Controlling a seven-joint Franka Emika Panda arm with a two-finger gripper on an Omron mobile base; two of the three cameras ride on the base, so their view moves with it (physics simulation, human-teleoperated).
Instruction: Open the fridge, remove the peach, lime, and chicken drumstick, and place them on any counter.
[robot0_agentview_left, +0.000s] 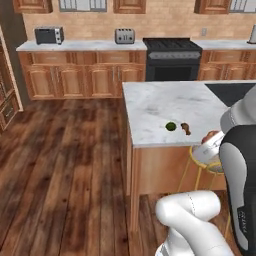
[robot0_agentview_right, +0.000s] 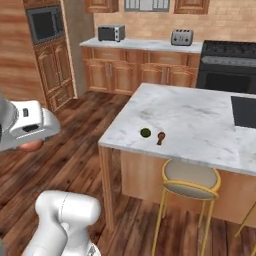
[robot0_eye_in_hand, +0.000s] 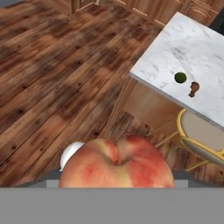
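jaws: grasping the peach (robot0_eye_in_hand: 116, 162)
counter (robot0_eye_in_hand: 192, 48): ahead, up-right of gripper (robot0_eye_in_hand: 116, 181)
lime (robot0_eye_in_hand: 180, 78), chicken drumstick (robot0_eye_in_hand: 193, 89): already there

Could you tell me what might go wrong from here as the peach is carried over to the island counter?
1. The peach is round and sits in a wide claw high over the wooden floor; a slip would likely send it rolling away.
2. The lime and chicken drumstick lie near the counter corner; setting down close by could knock the lime off.
3. A stool stands under the near edge; a low approach might clip it.
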